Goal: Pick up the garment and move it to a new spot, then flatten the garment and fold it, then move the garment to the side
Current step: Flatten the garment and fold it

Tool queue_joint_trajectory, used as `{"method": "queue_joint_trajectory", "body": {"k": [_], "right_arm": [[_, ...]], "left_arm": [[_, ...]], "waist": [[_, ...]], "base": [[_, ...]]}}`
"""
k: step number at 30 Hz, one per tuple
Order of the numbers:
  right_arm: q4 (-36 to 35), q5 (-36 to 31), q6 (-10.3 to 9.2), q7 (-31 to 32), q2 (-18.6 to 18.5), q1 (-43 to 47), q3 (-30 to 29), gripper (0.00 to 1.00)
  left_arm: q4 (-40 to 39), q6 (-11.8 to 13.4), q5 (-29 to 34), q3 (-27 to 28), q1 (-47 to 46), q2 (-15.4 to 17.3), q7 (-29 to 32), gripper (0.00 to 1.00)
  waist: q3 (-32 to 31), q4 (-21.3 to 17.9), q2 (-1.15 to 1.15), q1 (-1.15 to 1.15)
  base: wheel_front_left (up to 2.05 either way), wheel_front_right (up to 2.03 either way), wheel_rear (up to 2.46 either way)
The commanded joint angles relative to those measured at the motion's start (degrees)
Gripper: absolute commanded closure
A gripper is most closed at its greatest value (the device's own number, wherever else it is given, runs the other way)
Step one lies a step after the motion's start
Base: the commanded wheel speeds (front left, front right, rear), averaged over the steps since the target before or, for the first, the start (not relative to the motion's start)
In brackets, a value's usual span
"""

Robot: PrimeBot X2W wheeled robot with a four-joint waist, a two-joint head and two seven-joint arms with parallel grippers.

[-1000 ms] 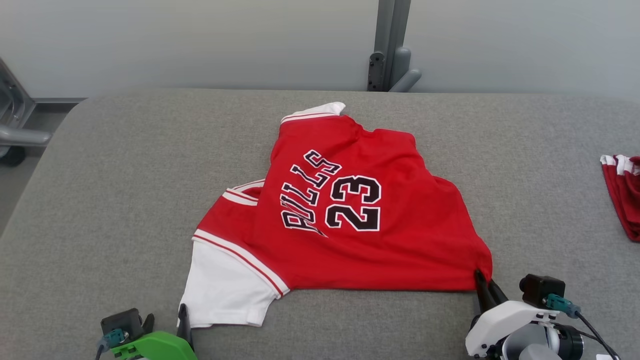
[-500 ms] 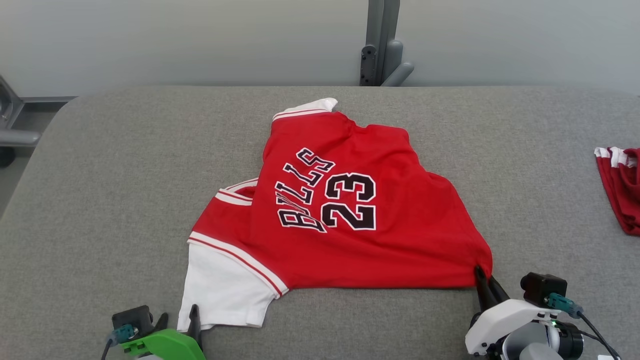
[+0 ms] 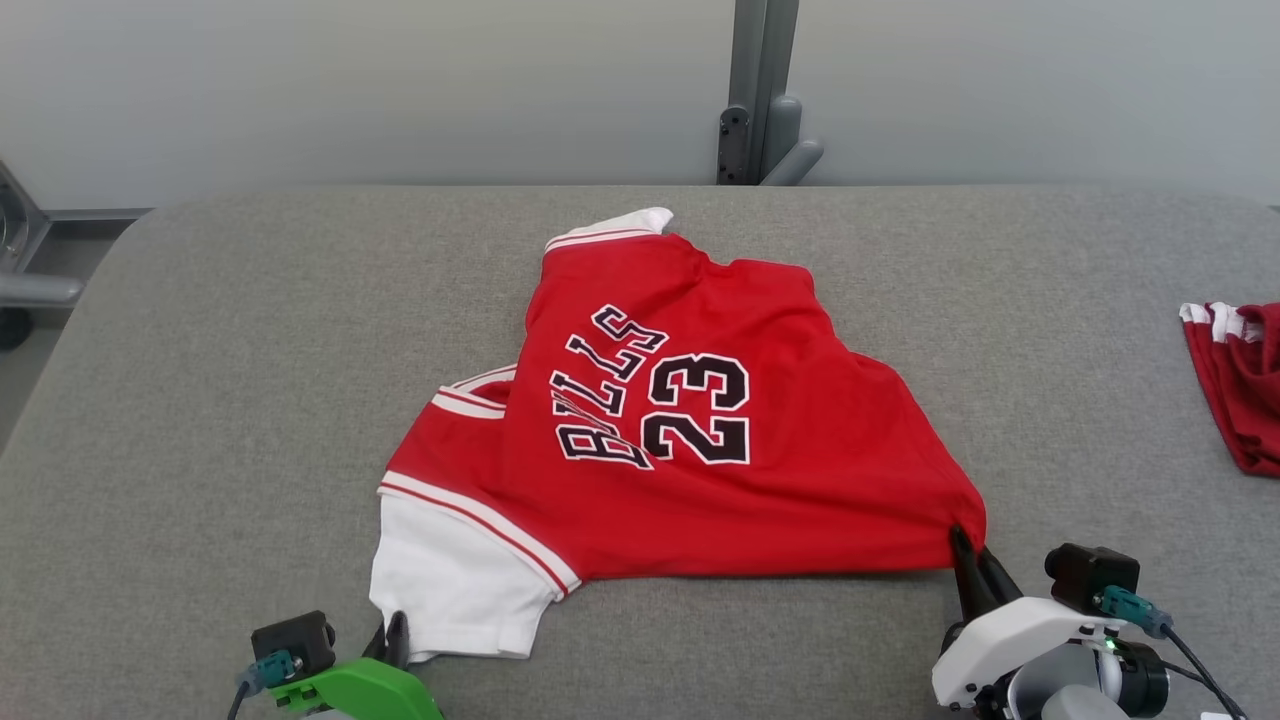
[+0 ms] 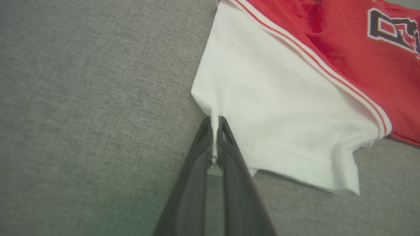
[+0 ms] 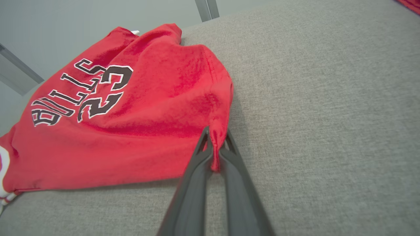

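Observation:
The garment (image 3: 700,440) is a red jersey with black "BULLS 23" lettering and white sleeves, lying partly folded in the middle of the grey table (image 3: 250,380). My left gripper (image 3: 395,630) is shut on the near edge of the white sleeve (image 4: 279,121); in the left wrist view a pinch of white cloth sits between the fingers (image 4: 215,131). At the jersey's near right corner my right gripper (image 3: 965,545) is shut on the red hem, and the right wrist view shows a red tuft (image 5: 215,144) clamped between its fingers.
A second red and white garment (image 3: 1240,380) lies at the table's right edge. A grey post (image 3: 760,90) stands behind the far edge, and a metal frame (image 3: 30,280) sits off the left side. Bare grey cloth surrounds the jersey.
My left gripper slid right onto the white sleeve's edge and closed on it. The right gripper kept its hold. The head camera shifted a little.

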Motion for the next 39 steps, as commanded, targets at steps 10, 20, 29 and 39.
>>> {"method": "queue_joint_trajectory", "body": {"k": [10, 20, 29, 39], "right_arm": [[-6.52, 3.93, -0.09, -0.50, -0.26, 1.44, -0.58, 1.00], [-21.82, 7.40, -0.09, 0.01, -0.26, 3.53, -2.45, 1.00], [-44.13, 11.17, -0.05, 6.72, -0.24, 7.90, -6.23, 1.00], [-59.30, 13.33, -0.04, 13.25, -0.22, 10.20, -9.85, 1.00]], "left_arm": [[-12.44, 0.34, -2.89, 2.14, 0.16, -0.14, -4.77, 1.00], [-35.28, 0.83, -7.32, 2.90, 2.25, -0.20, -4.67, 1.00], [-60.24, 3.30, -9.38, 3.03, 2.53, 0.11, -0.70, 1.00], [-74.63, 4.26, -9.36, 0.24, -1.96, 0.68, 4.99, 1.00]], "waist": [[-2.40, 0.09, 0.00, 0.00], [-4.57, -0.75, 0.00, 0.00], [-5.71, -2.84, 0.00, 0.00], [-5.59, -4.42, 0.00, 0.00]], "base": [[0.00, 0.00, 0.00], [0.00, 0.00, 0.00], [0.00, 0.00, 0.00], [0.00, 0.00, 0.00]]}}
